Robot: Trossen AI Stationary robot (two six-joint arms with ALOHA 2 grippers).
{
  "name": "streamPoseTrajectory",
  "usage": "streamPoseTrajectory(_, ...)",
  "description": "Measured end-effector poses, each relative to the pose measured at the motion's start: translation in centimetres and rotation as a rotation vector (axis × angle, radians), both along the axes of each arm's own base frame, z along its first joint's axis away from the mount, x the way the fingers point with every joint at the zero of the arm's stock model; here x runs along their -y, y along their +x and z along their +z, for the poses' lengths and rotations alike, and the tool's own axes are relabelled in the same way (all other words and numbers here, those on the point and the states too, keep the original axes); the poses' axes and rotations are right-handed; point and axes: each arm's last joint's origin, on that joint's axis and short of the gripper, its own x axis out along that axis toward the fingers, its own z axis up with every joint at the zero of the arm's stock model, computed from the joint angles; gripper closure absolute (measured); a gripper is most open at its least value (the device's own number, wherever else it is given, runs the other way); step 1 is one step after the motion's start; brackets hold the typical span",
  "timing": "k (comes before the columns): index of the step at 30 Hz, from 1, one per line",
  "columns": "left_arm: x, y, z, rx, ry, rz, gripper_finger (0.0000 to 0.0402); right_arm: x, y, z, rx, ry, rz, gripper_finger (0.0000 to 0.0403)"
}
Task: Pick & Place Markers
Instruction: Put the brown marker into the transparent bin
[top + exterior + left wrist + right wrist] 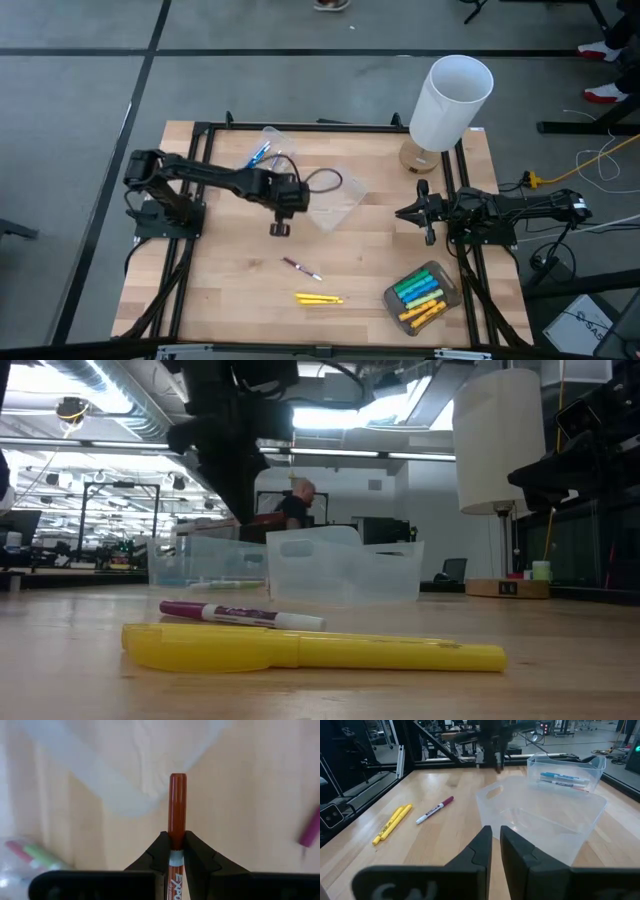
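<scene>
We see the left gripper (176, 851) w/ jaws clamped on a red marker (177, 810), tip pointing straight ahead, above the wood tabletop (230, 270) near the empty clear tub (335, 205). Yellow markers (318, 298) lie crosswise; purple marker (298, 266) diagonal. Far tub (268, 150) holds blue-capped pens; tray (425, 297) holds several. Right gripper (495, 847) waits at the edge, jaws together. Office w/ a person behind.

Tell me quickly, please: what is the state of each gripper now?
Left gripper: closed on a brown-red marker, above the table near the clear tubs.
Right gripper: closed, holding nothing, at the table's right edge.
</scene>
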Motion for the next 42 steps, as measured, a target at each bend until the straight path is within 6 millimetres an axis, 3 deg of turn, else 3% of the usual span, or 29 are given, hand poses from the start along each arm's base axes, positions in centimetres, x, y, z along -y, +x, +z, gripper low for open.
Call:
streamPoseTrajectory(18, -8.7, -3.3, 3.2, 0.136, 0.056, 0.159, 0.0373, 0.0, 0.0, 0.0, 0.000, 0.000, 0.000, 0.0363)
streamPoseTrajectory(30, -14.8, -6.3, 3.4, 0.162, 0.002, 0.389, 0.0373, 0.0, 0.0, 0.0, 0.000, 0.000, 0.000, 0.0363)
streamPoseTrajectory(42, -18.8, -8.9, 2.9, 0.191, -0.064, 0.707, 0.0372, 0.0, 0.0, 0.0, 0.000, 0.000, 0.000, 0.0363)
